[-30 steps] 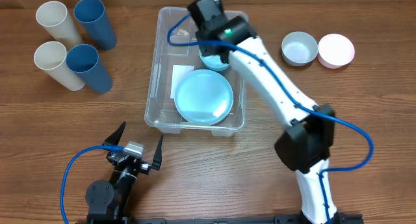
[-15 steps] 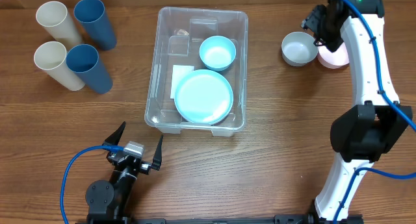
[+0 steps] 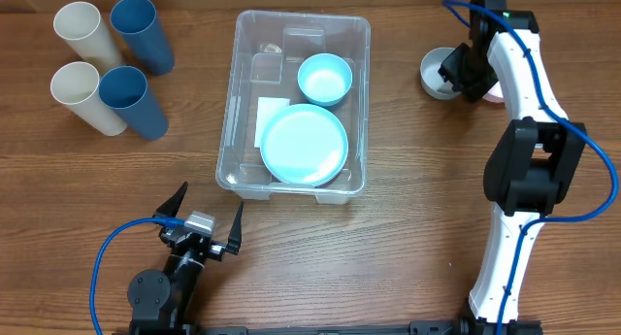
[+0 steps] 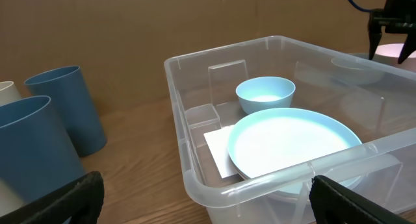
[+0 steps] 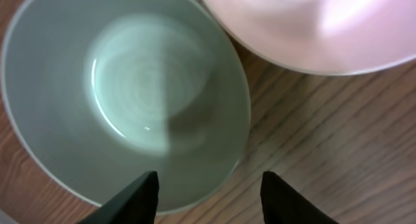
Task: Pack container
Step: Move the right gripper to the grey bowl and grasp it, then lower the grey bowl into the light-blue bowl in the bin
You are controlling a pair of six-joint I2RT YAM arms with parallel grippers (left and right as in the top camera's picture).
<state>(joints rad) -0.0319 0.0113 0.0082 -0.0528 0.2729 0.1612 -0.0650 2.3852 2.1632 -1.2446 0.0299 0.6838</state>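
Note:
The clear container (image 3: 233, 102) stands mid-table and holds a light blue plate (image 3: 304, 145) and a light blue bowl (image 3: 324, 79); the left wrist view shows it too (image 4: 195, 178). My right gripper (image 3: 463, 71) is open, just above the rim of a pale grey-green bowl (image 3: 437, 73) at the back right. In the right wrist view its fingertips (image 5: 208, 198) straddle that bowl's (image 5: 123, 94) near rim, with a pink bowl (image 5: 312, 23) beside it. My left gripper (image 3: 202, 230) is open and empty near the front edge.
Two cream cups (image 3: 78, 29) and two blue cups (image 3: 141, 29) stand at the back left; the blue ones show in the left wrist view (image 4: 39, 146). The pink bowl is mostly hidden behind the right arm in the overhead view.
My right arm left the container, where it set down the light blue bowl, swung to the back right, and now hovers over the grey-green bowl. The left arm has not moved.

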